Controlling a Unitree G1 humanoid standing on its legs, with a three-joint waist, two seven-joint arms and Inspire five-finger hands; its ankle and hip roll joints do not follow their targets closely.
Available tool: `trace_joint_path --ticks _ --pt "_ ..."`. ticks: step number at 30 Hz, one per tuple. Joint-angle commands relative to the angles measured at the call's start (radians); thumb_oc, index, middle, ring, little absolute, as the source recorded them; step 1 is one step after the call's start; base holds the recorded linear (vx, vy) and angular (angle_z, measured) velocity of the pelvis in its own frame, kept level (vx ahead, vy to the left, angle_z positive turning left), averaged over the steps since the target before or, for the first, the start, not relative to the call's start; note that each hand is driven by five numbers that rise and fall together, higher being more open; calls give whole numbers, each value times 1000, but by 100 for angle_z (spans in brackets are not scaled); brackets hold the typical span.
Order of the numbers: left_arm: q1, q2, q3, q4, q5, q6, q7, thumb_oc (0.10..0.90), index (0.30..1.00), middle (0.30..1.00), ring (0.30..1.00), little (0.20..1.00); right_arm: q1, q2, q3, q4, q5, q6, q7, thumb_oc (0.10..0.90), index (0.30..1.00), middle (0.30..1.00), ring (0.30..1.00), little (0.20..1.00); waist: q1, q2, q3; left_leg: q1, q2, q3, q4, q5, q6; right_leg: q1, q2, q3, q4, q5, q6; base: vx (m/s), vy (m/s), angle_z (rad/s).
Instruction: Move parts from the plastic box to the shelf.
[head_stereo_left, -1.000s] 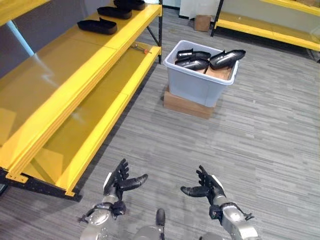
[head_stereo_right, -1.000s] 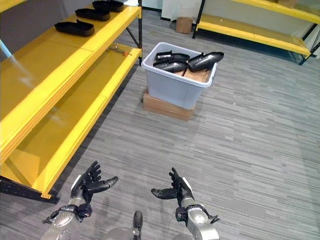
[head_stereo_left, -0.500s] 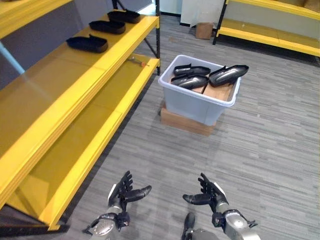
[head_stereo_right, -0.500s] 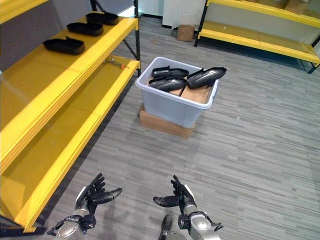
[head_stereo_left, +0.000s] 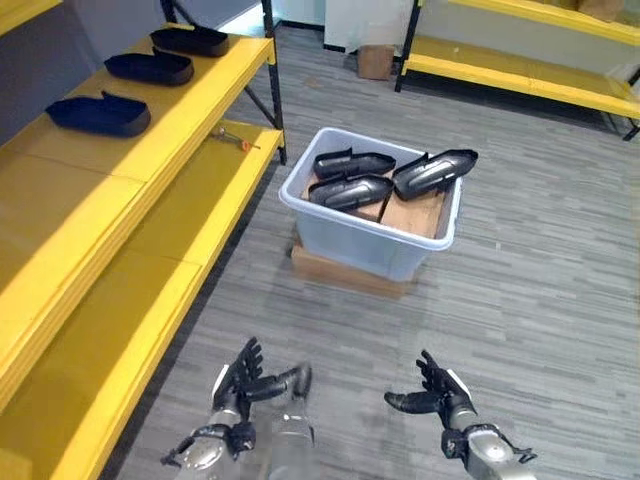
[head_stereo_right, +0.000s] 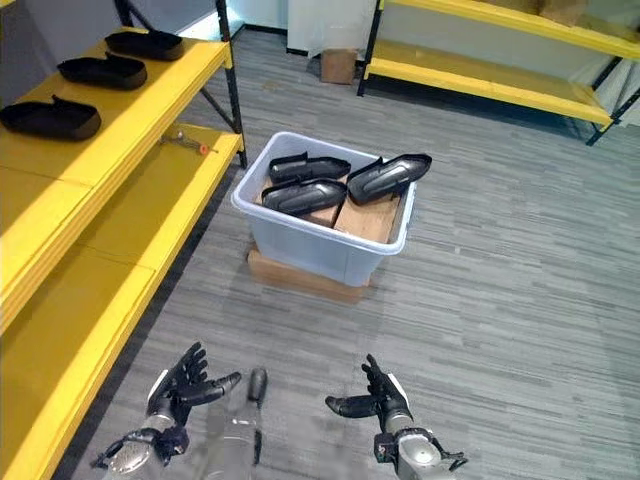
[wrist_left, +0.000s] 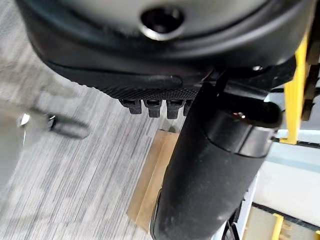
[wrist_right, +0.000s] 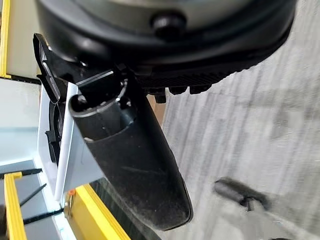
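Note:
A pale grey plastic box (head_stereo_left: 370, 248) stands on a flat cardboard slab (head_stereo_left: 345, 272) on the floor ahead. Three black moulded parts (head_stereo_left: 352, 190) lie in it, one (head_stereo_left: 433, 172) resting over the far rim. Three more black parts (head_stereo_left: 98, 113) lie in a row on the yellow shelf (head_stereo_left: 150, 140) at the left. My left hand (head_stereo_left: 240, 378) and right hand (head_stereo_left: 438, 394) hover low near the bottom of the head views, well short of the box. Both are open with spread fingers and hold nothing.
A lower yellow shelf board (head_stereo_left: 170, 230) runs under the upper one, with a small tool (head_stereo_left: 232, 139) lying on it. Another yellow rack (head_stereo_left: 520, 70) stands at the back, a small cardboard box (head_stereo_left: 375, 62) beside it. Grey plank floor (head_stereo_left: 540, 290) lies open to the right.
The camera has moved forward and turned; the box now sits nearer and more central. Both hands stay open and low, but have moved, turned and dropped a little.

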Motion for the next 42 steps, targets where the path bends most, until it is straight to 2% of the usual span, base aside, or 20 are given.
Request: trace_joint_path --ticks 1,5,8,9,10,11,12,14,16,17,20,22,23,26,30,34,37,39,40,42 --pt "-23 51 2 -128 9 -94 -12 900 1000 1000 1000 1000 -41 2 -23 -95 -2 -73 25 900 1000 1000 1000 1000 8 6 -33 110 68 -20 -32 79 -11 -132 25 -16 8 39 12 239 247 -8" --pt "-26 79 2 -135 12 -94 -8 900 1000 1000 1000 1000 -54 19 -13 -106 -7 -67 37 900 1000 1000 1000 1000 16 -14 -55 104 21 -3 57 -10 39 -144 -34 -5 91 32 45 222 246 -4" --pt "-33 91 -5 -134 21 -90 -2 900 1000 1000 1000 1000 -67 32 -4 -106 -13 -65 42 900 1000 1000 1000 1000 11 -9 -60 125 -11 13 83 -58 77 -217 -70 12 259 68 77 172 263 1" --pt "-37 97 -7 -138 24 -90 0 900 1000 1000 1000 1000 -69 36 -2 -110 -14 -64 44 900 1000 1000 1000 1000 3 -5 -54 142 -22 17 87 -72 89 -255 -85 16 344 109 90 155 354 -15" --pt "-46 106 -16 -138 31 -90 4 900 1000 1000 1000 1000 -73 40 6 -113 -15 -63 47 900 1000 1000 1000 1000 -21 18 -42 175 -29 14 73 -80 109 -329 -88 24 491 183 103 98 263 -3" --pt "-47 106 -15 -138 31 -90 4 900 1000 1000 1000 1000 -73 40 6 -113 -15 -63 47 900 1000 1000 1000 1000 -19 17 -42 175 -31 16 72 -80 109 -332 -91 26 496 181 104 92 250 22" --pt "-49 108 -21 -138 37 -89 4 900 1000 1000 1000 1000 -72 41 12 -115 -17 -62 50 900 1000 1000 1000 1000 -30 29 -34 196 -31 17 63 -85 119 -362 -85 29 563 189 104 110 170 35" --pt "-45 107 -19 -139 44 -82 4 900 1000 1000 1000 1000 -70 44 19 -113 -25 -54 53 900 1000 1000 1000 1000 -40 46 -23 237 -30 33 52 -104 132 -416 -111 -2 604 194 98 182 188 20" --pt "-42 103 -18 -141 33 -81 -3 900 1000 1000 1000 1000 -72 41 21 -115 -20 -48 54 900 1000 1000 1000 1000 -48 54 -18 266 -30 49 50 -123 128 -439 -139 -50 514 174 81 233 50 -17" --pt "-38 101 -14 -140 22 -80 -8 900 1000 1000 1000 1000 -79 38 21 -111 -22 -43 49 900 1000 1000 1000 1000 -49 59 -10 289 -20 57 53 -142 114 -434 -167 -93 351 177 78 236 -70 7" --pt "-26 96 -2 -137 19 -82 -15 900 1000 1000 1000 1000 -94 36 23 -109 -38 -42 45 900 1000 1000 1000 1000 -42 54 -5 324 -1 71 29 -155 92 -435 -214 -141 121 266 113 160 -127 -21" --pt "-19 92 5 -140 22 -85 -15 900 1000 1000 1000 1000 -94 36 21 -112 -45 -40 45 900 1000 1000 1000 1000 -44 53 -3 340 4 76 13 -156 88 -444 -223 -141 86 303 127 153 -112 -74" --pt "-8 81 10 -137 25 -84 -24 900 1000 1000 1000 1000 -81 34 20 -124 -47 -37 51 900 1000 1000 1000 1000 -47 42 -12 367 6 76 -15 -159 79 -419 -213 -134 52 305 135 255 -186 -30" --pt "-1 61 7 -129 26 -85 -26 900 1000 1000 1000 1000 -73 32 16 -119 -41 -38 51 900 1000 1000 1000 1000 -51 31 -43 394 29 80 -51 -156 57 -390 -185 -163 32 300 126 259 -192 -14" --pt "-3 54 2 -125 12 -84 -26 900 1000 1000 1000 1000 -68 12 6 -129 -15 -49 46 900 1000 1000 1000 1000 -64 28 -59 394 83 69 -28 -169 27 -380 -140 -169 63 247 99 194 -210 14" --pt "-11 52 -8 -123 2 -83 -27 900 1000 1000 1000 1000 -74 -2 1 -134 3 -60 36 900 1000 1000 1000 1000 -72 31 -63 386 136 74 1 -169 -1 -368 -97 -181 63 201 72 137 -210 2" --pt "-12 47 -10 -119 0 -80 -23 900 1000 1000 1000 1000 -71 -10 -6 -135 12 -63 30 900 1000 1000 1000 1000 -77 41 -71 388 169 82 15 -142 -20 -364 -65 -177 61 178 55 131 -180 -9" --pt "-5 42 -4 -118 -1 -78 -22 900 1000 1000 1000 1000 -76 -13 -4 -125 16 -66 24 900 1000 1000 1000 1000 -76 49 -69 370 192 93 86 -115 -39 -350 -34 -167 54 151 31 150 -223 -12" --pt "-7 36 -3 -118 -1 -76 -21 900 1000 1000 1000 1000 -76 -14 1 -115 15 -69 23 900 1000 1000 1000 1000 -68 52 -57 337 200 83 196 -88 -49 -326 -12 -157 42 135 9 105 -199 -14" --pt "-4 33 -4 -120 -3 -75 -24 900 1000 1000 1000 1000 -75 -19 6 -118 16 -70 26 900 1000 1000 1000 1000 -58 44 -41 277 181 49 330 -61 -46 -299 -5 -151 26 129 -9 35 -119 -23"
